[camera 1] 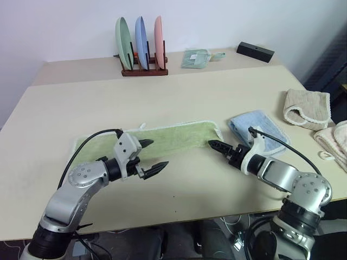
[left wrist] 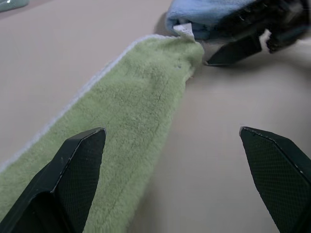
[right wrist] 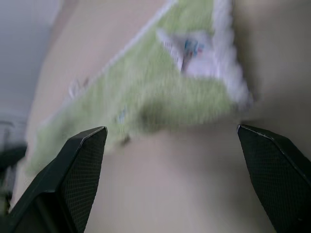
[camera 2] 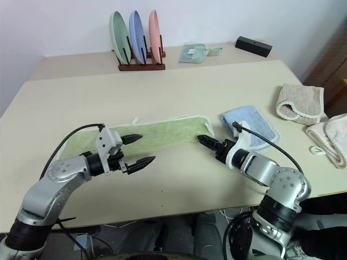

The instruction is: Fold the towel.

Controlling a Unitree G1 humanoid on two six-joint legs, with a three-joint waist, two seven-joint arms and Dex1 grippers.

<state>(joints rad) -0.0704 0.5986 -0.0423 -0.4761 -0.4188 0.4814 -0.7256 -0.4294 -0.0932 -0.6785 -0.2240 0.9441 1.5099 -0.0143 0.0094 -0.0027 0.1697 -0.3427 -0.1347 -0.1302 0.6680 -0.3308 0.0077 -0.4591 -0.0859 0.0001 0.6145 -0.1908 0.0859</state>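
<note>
— Count, left to right?

— One left gripper [camera 1: 150,155], fingers spread wide apart, empty, hovering at the near edge of the green towel [camera 1: 162,135]. One such towel, laid flat in a long strip across the middle of the table [camera 1: 179,89]. One right gripper [camera 2: 206,141], fingers also parted with nothing between them, tips just beside the towel's right end. Then one folded light-blue towel [camera 1: 259,125], and at least two beige towels [camera 1: 306,108] at the right edge.

— At the back?

— One rack [camera 1: 143,67] with three upright plates [camera 1: 141,40]: green, blue, pink. One small green dustpan [camera 1: 196,58], one black box [camera 1: 255,51].

— Anything the wrist views add?

— The right wrist view shows a white label [right wrist: 187,51] sewn at the towel's end corner. The left wrist view shows the right gripper's finger [left wrist: 233,51] next to that corner, the blue towel just behind.
</note>
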